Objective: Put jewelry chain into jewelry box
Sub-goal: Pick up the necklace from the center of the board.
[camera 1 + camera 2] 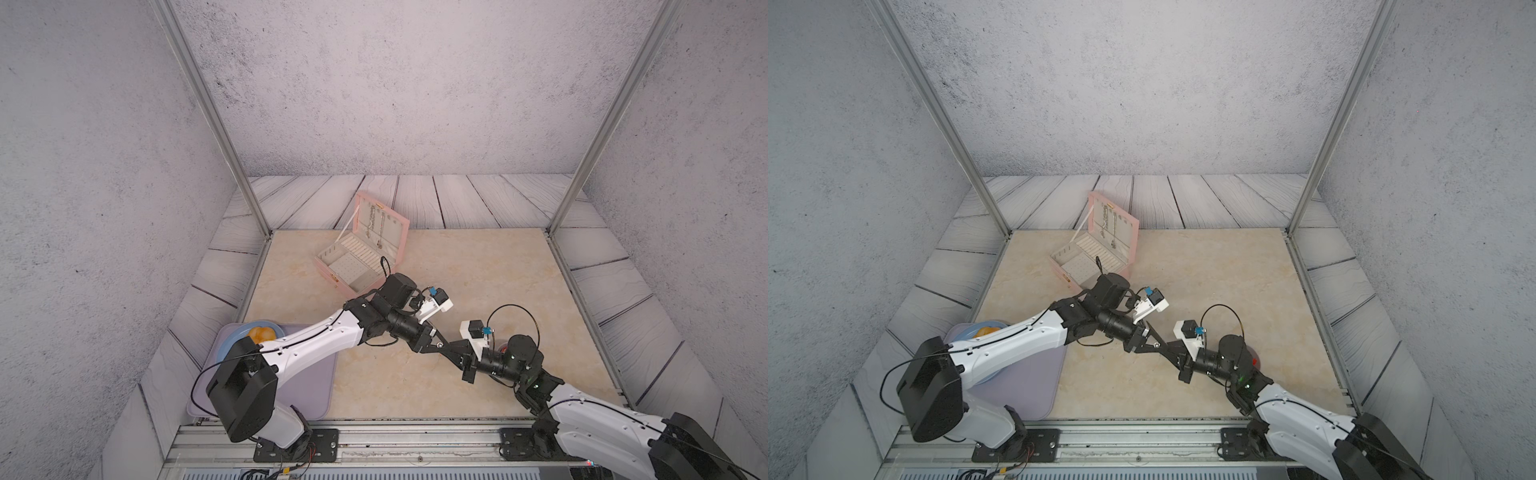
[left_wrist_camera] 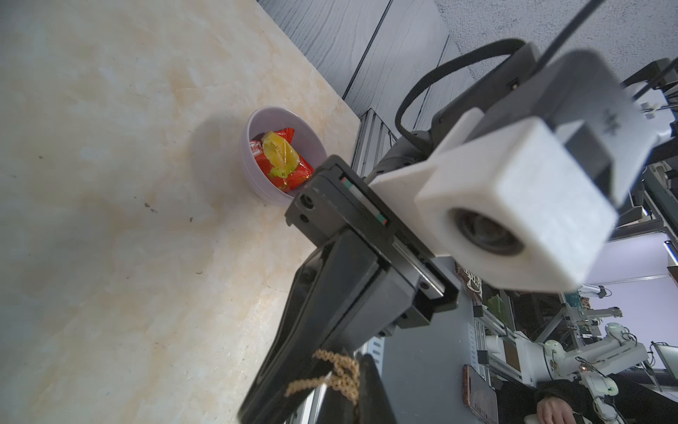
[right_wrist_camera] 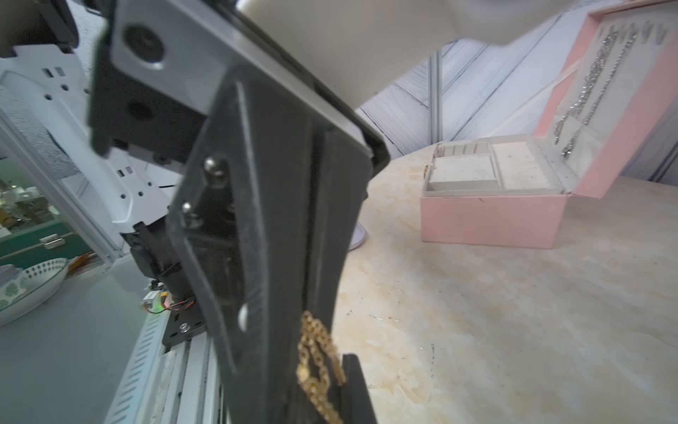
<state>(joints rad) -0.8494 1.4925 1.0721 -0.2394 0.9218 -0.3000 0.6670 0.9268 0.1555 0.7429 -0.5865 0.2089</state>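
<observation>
Nearest the rail, a purple tray bearing a blue plate is noted under the left arm. Above the middle of the table, the left gripper and right gripper are met tip to tip. Both are pressed together, and the gold chain is pinched in a bunch where they meet. A bowl of wrapped snacks is largely hidden behind the right arm. Farthest, the pink box is found open, with silver chains hung in its lid. Its near corner is covered by the left arm.
</observation>
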